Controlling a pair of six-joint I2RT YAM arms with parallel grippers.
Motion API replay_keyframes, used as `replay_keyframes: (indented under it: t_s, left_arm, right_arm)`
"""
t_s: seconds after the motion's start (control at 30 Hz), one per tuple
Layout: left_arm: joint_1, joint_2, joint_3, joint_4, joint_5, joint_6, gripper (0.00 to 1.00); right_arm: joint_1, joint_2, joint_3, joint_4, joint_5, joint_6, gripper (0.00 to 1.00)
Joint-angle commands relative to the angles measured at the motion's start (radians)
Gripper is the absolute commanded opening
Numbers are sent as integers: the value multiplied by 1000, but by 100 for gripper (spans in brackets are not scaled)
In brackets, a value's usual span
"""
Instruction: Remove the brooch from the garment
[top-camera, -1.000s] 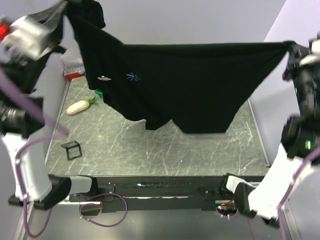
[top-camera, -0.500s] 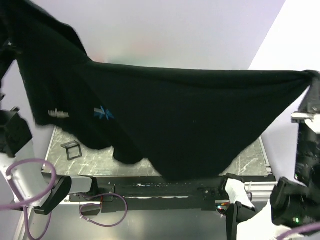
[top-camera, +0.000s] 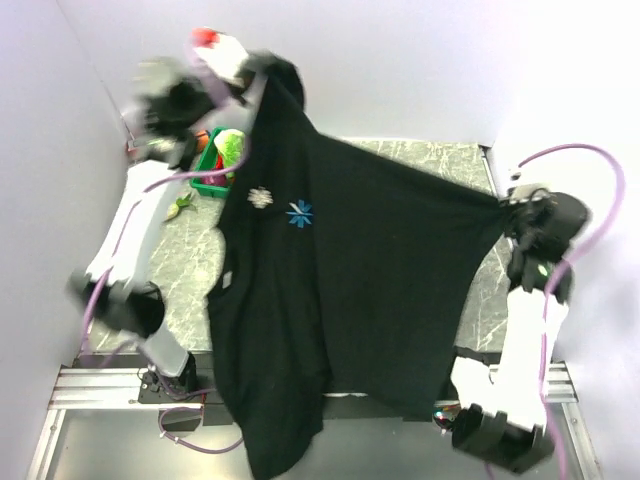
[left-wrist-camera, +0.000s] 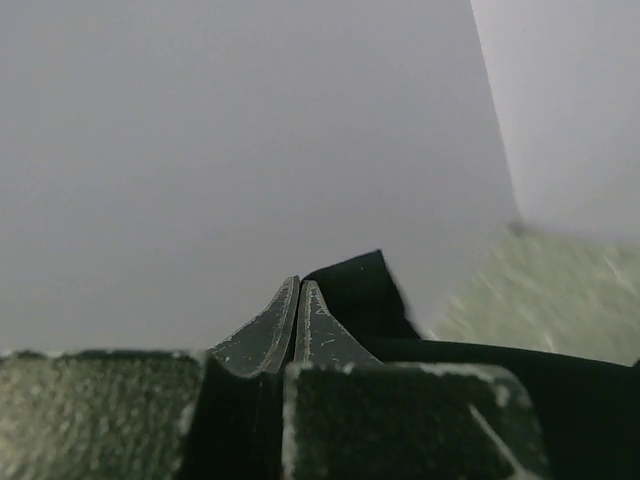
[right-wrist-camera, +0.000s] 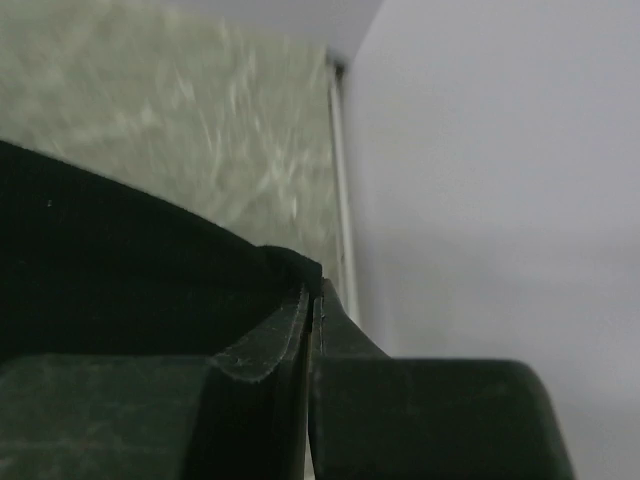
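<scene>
**Shirt stretched between both arms, brooch exposed but not yet off**

Clock refs are on the top view, with 12 as the far wall.

The left gripper (top-camera: 262, 80) is sitting high at 11, clamped hard on an upper edge of the shirt (top-camera: 380, 290). The left wrist view is showing its fingers (left-wrist-camera: 318, 325) pressed together with black cloth bunched at the tips. The right gripper (top-camera: 508, 203) is pinching the opposite edge at 3, lower than the left. Its wrist view is showing the same thing: jaws flat together, fabric caught at the tips.

Why hold it like this: the two grips are pulling the cloth taut along the 11–3 line, so the front panel is spreading flat instead of folding over itself. The rest is hanging toward 6–7 and draping past the near edge of the table (top-camera: 430, 160).

A flat blue snowflake design is sitting on the taut upper panel, at about 10 from the shirt's centre. The white brooch (top-camera: 260, 197) is sitting pinned just beside it, at its 10. Both are facing the camera with nothing covering them.

Judgement: this is looking like a swing to lay the shirt out on the table, and the removal itself is not started. Both grippers are tied up on cloth, so neither is free for the pin. The shirt is going to need laying down first. Risks: the brooch is tiny against a finger, and slack fabric will be shifting under it. The tray (top-camera: 212, 182) at 10 is sitting right at the shirt's edge, so it is looking like a snag hazard.
</scene>
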Motion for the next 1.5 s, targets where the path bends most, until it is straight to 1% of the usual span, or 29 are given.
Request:
replay_keyframes:
  t_s: [0.0, 0.03, 0.07, 0.1, 0.27, 0.3, 0.33, 0.37, 0.4, 0.43, 0.47, 0.53, 0.57, 0.6, 0.63, 0.67, 0.7, 0.73, 0.77, 0.8, 0.83, 0.87, 0.9, 1.0, 1.03, 1.1, 1.2, 1.3, 1.47]
  left_arm:
    - [-92, 186, 28, -55, -18, 144, 1]
    - [-120, 275, 45, -64, -22, 160, 1]
    - [-131, 317, 86, -70, -36, 173, 1]
    - [-140, 401, 109, -79, -41, 198, 1]
    - [-160, 622, 309, -66, -136, 259, 2]
    - [-163, 682, 338, -29, -189, 270, 7]
    - [-166, 705, 381, -8, -212, 278, 19]
    - [-169, 725, 395, 20, -232, 289, 55]
    - [-172, 752, 406, 38, -261, 293, 69]
    - [-178, 757, 410, 63, -268, 295, 78]
    - [-181, 757, 407, 63, -271, 301, 86]
    - [-192, 716, 354, 51, -259, 290, 93]
    - [-195, 689, 320, 45, -246, 274, 99]
    - [-197, 615, 279, 42, -231, 263, 99]
    - [-198, 571, 183, 36, -191, 249, 100]
    - [-198, 522, 127, 20, -174, 228, 99]
    - [-198, 421, 70, 4, -156, 223, 99]
    - [-198, 373, -36, -24, -130, 220, 99]
    - [-197, 325, -88, -127, -113, 221, 96]
    - [-194, 244, -135, -183, -95, 226, 95]
    - [-185, 208, -233, -260, -73, 239, 94]
    - [-181, 178, -284, -383, -41, 290, 92]
    - [-177, 124, -386, -438, -41, 310, 91]
    - [-171, 60, -525, -536, -56, 350, 89]
    - [-168, 56, -588, -544, -62, 347, 88]
    - [-163, 76, -634, -566, -59, 329, 83]
    - [-163, 145, -614, -610, -38, 326, 75]
    - [-161, 223, -585, -644, -39, 309, 71]
    - [-148, 314, -548, -665, -91, 336, 69]
  right_arm:
    - [-8, 154, -136, 277, 187, -22, 0]
    - [-12, 196, -137, 304, 209, -15, 0]
    - [-17, 242, -129, 327, 224, 2, 0]
    - [-20, 338, -117, 372, 265, 11, 0]
    - [-25, 647, 84, 400, 342, 73, 0]
    - [-23, 682, 113, 406, 362, 79, 0]
    - [-22, 715, 170, 403, 372, 94, 0]
    - [-18, 771, 196, 400, 376, 102, 0]
    - [-15, 797, 224, 392, 379, 104, 0]
    - [-11, 821, 274, 366, 373, 107, 9]
    - [1, 848, 291, 358, 373, 110, 26]
    - [18, 856, 326, 325, 358, 119, 35]
    - [29, 845, 336, 306, 346, 120, 46]
    - [60, 835, 340, 293, 334, 114, 50]
    - [75, 819, 336, 282, 326, 96, 54]
    - [95, 786, 330, 242, 280, 85, 59]
    - [125, 767, 313, 211, 243, 70, 60]
    - [144, 749, 296, 170, 200, 39, 61]
    - [159, 711, 275, 94, 119, 19, 61]
    - [172, 689, 249, 47, 67, 1, 61]
    - [193, 672, 192, 11, 21, -37, 61]
    - [195, 642, 161, -73, -84, -57, 61]
    - [195, 631, 106, -111, -142, -76, 62]
    - [193, 623, 22, -245, -229, -189, 62]
    - [193, 623, -4, -254, -231, -223, 62]
    - [193, 631, -67, -254, -216, -264, 60]
    - [193, 655, -113, -241, -176, -324, 57]
    - [183, 692, -126, -260, -132, -383, 54]
    - [124, 794, -124, -258, -41, -433, 50]
